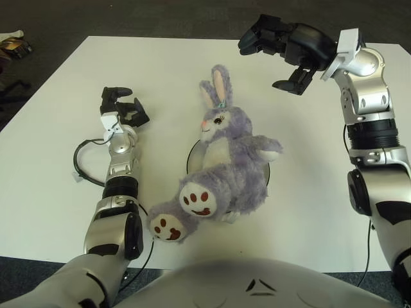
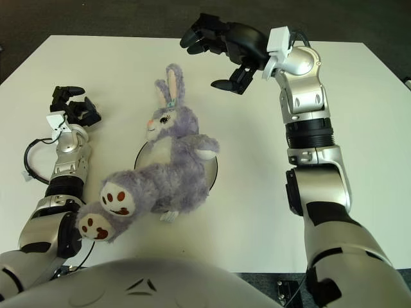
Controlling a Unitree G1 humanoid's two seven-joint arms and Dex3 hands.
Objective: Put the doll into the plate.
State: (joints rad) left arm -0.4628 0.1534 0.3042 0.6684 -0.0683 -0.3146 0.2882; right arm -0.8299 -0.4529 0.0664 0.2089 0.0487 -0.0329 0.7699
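A purple plush rabbit doll with pink-lined ears lies across a dark-rimmed plate at the table's middle. Its body covers most of the plate, and its brown-padded feet stick out over the table toward me. My right hand hovers above and to the right of the doll's ears, fingers spread and holding nothing. My left hand shows at the left of the doll, well apart from it, fingers loosely open and empty.
The white table ends near the top and at the sides, with dark carpet beyond. A black cable loops on the table beside my left forearm. A small object lies on the floor at far left.
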